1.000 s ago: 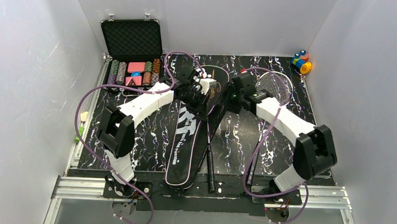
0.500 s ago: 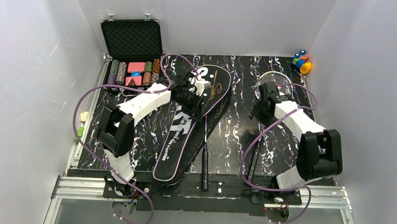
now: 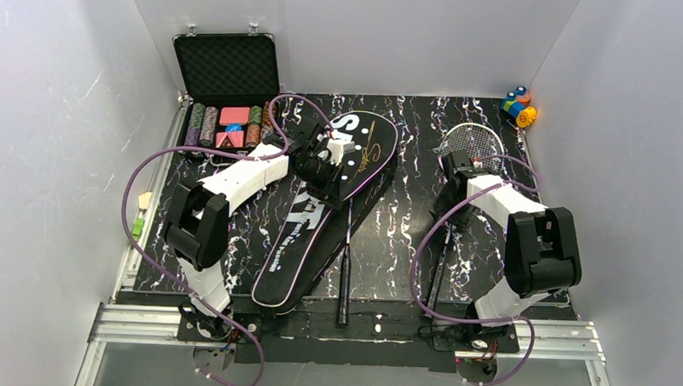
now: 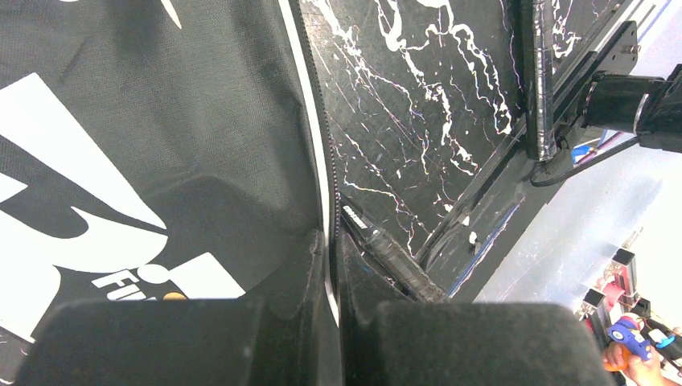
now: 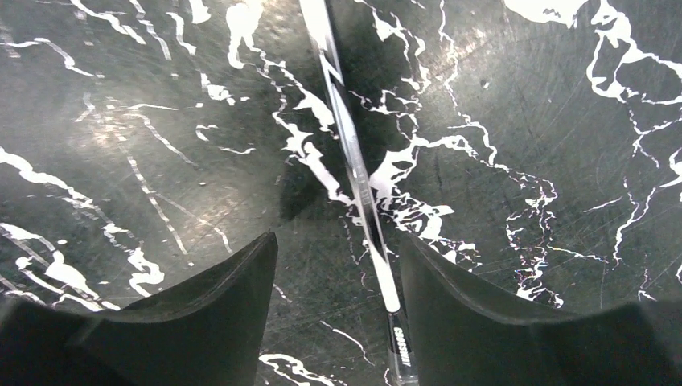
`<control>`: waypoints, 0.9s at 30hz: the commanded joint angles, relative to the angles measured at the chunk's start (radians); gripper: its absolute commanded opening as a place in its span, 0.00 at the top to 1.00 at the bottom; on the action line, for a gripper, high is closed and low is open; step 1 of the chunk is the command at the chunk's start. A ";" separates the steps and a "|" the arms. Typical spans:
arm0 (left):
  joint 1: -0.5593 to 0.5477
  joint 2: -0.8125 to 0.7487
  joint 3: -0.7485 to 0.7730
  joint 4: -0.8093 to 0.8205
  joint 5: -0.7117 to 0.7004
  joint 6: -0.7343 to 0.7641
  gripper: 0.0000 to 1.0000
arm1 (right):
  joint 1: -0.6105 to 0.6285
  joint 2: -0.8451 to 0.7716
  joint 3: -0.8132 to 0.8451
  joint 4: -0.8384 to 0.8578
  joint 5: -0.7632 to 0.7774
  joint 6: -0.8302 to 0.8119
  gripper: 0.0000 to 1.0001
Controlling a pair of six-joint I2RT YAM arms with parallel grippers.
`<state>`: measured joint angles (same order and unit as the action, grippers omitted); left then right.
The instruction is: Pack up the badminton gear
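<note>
Poker chips fill an open black hard case (image 3: 225,92) left of and beyond the black racket-shaped fabric bag (image 3: 306,235). The bag, printed with large white lettering, lies slanted on the black white-veined counter (image 3: 398,222), broad head far, narrow tail at the near edge. The left pincer (image 4: 331,273) sits over the bag's head half, closed on the bag's zippered edge. Its two dark fingers (image 4: 161,342) press together with the seam pinched between them, and they block everything nearer the camera. The lettering is cut off in that wrist view and partly covered by the arm from above, so it cannot be read whole.

Just right of the bag lies a thin-shafted racket with a dark handle (image 3: 343,289). Only shaft and handle show, the handle end reaching past the counter's near edge. Its head is hidden under or inside the bag; I cannot tell which.

Well right of the bag, the right pincer (image 5: 338,241) stands open. Its fingers (image 5: 201,322) are either side of the silver-and-black shaft of a silver-framed racket (image 3: 475,138) without clamping it; whether the shaft touches the nearer finger is unclear. That racket's strung head lies beyond the pincer, level with the bag's head, its near rim covered by the arm. Small colourful toy blocks (image 3: 517,107) sit farthest right of the bag, in the far corner.
</note>
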<state>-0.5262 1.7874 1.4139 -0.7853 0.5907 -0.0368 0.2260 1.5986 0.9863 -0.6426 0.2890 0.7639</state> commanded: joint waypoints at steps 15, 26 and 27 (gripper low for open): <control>0.002 -0.085 0.010 -0.004 0.026 0.006 1.00 | 0.017 -0.006 -0.109 0.097 -0.068 0.016 0.92; 0.002 -0.073 0.018 -0.006 0.027 0.006 1.00 | 0.259 -0.208 -0.212 0.047 -0.046 0.023 0.99; 0.002 -0.073 0.018 -0.006 0.026 0.004 1.00 | 0.295 -0.233 -0.216 0.019 -0.036 0.036 0.99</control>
<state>-0.5262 1.7821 1.4139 -0.7853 0.5907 -0.0368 0.4114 1.4601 0.7868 -0.5392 0.2394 0.7761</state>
